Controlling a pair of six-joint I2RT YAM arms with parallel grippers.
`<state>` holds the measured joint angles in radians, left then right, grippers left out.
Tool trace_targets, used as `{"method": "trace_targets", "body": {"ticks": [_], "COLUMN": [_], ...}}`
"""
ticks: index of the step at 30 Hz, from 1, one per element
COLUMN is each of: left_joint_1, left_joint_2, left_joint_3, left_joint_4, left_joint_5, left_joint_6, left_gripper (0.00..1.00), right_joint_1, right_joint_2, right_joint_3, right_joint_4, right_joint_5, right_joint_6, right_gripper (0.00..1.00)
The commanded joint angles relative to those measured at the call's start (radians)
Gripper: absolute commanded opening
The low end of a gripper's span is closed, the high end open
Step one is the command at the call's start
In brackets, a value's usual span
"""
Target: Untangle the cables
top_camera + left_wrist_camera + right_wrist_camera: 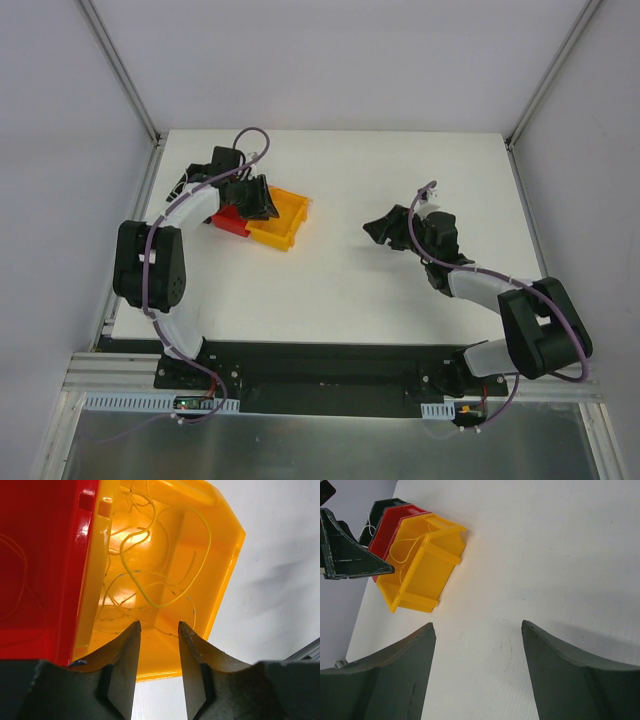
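Observation:
The cables (154,604) are a tangle of thin yellow and whitish wires lying looped inside a yellow bin (227,575). A few thin strands also show in the red bin (45,555) beside it. My left gripper (159,626) is open and empty, with its tips at the yellow bin's near rim, just short of the wires. In the top view the left gripper (256,198) hangs over the yellow bin (285,222). My right gripper (477,625) is open and empty over bare table, well to the right of the bins (378,230).
The red bin (230,222) stands against the yellow bin's left side, near the table's left edge. The right wrist view shows a dark bin (387,505) behind the red one (390,525) and the yellow one (422,565).

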<state>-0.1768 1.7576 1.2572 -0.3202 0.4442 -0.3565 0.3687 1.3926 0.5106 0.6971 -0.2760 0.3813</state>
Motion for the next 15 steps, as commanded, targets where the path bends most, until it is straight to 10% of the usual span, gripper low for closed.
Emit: {"method": "trace_targets", "body": {"ticks": [1, 15], "left_joint_1": [-0.004, -0.183], "left_joint_2": [-0.104, -0.745], "left_joint_3": [0.01, -0.465], "left_joint_4": [-0.008, 0.088], "left_joint_5": [-0.01, -0.101], "left_joint_6": [-0.007, 0.1], "left_gripper": [0.38, 0.54], "right_joint_1": [-0.005, 0.004], "right_joint_2": [0.009, -0.099], "right_joint_3": [0.034, -0.015], "right_joint_4": [0.065, -0.036], "right_joint_5": [-0.023, 0.15], "right_joint_6": [0.011, -0.018], "right_gripper": [0.72, 0.73]}}
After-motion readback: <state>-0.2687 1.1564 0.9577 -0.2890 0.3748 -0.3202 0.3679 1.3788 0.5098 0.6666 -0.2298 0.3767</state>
